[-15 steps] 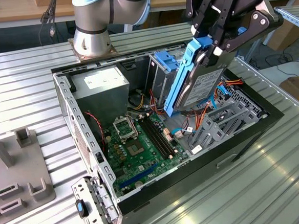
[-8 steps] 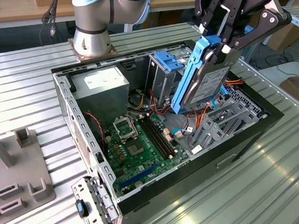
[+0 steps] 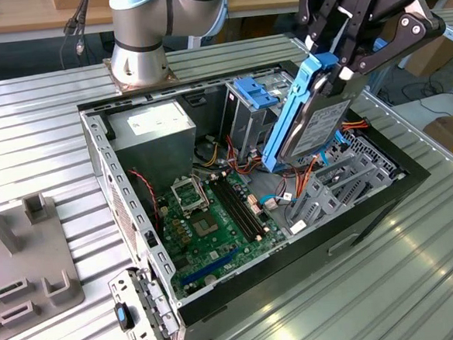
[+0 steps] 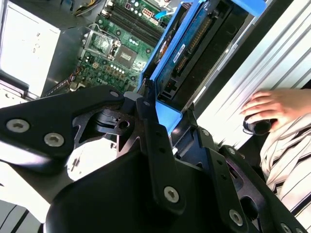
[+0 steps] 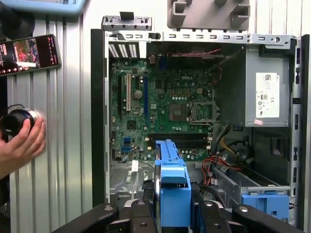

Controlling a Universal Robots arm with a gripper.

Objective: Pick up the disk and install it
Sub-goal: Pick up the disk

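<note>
Above the open computer case (image 3: 98, 144), the gripper (image 3: 336, 67) is clamped on the upper end of the disk (image 3: 317, 129), pinching its blue carrier rail. The disk hangs steeply tilted. Its lower end is still above the case's opening, just beside the upright grey bay with the blue latch piece (image 3: 254, 94) and over a tangle of red and orange cables (image 3: 310, 169).

The hold is at one end only, so I judge that a knock on the free end could swing the disk or work it loose. A lower corner could also snag those cables or catch the grey brackets (image 3: 329, 198), and a crooked entry might jam the rail. If dropped, the disk could strike the motherboard (image 3: 206, 218).

In the first wrist view, a person's hand (image 5: 22, 145) rests on a round knob (image 5: 14, 121) on the table, well apart from the case
</note>
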